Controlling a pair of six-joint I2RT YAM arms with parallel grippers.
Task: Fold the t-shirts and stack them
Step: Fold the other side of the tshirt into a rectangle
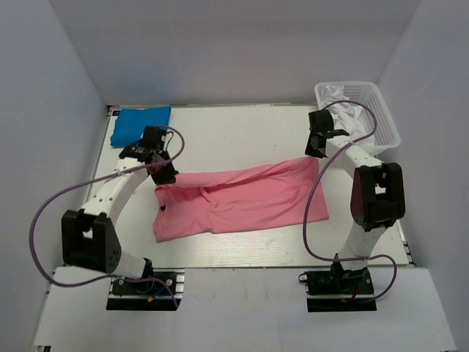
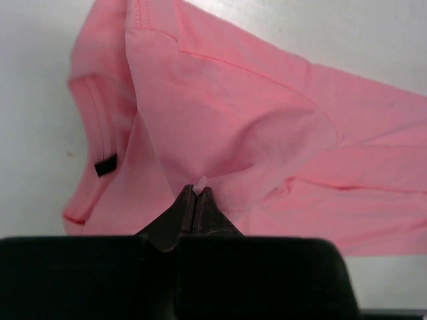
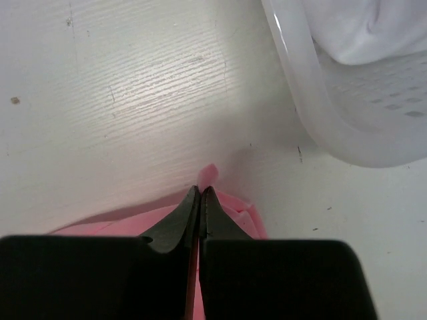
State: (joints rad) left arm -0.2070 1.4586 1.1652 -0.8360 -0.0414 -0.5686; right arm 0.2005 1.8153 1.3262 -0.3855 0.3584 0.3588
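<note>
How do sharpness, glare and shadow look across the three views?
Top external: even light, sharp, only faint shadows around the pink t-shirt. Left wrist: shirt slightly soft, left gripper a dark silhouette. Right wrist: bright glare patch on the table, basket rim washed out, shade beside the right gripper.

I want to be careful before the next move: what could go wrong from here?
1. The left hand and the right hand each pinch only a small bit of the pink shirt, so it may slip out when lifted.
2. The right hand is close to the basket and might bump it.
3. The shirt is creased near the left hand, so the fold may come out uneven.
</note>
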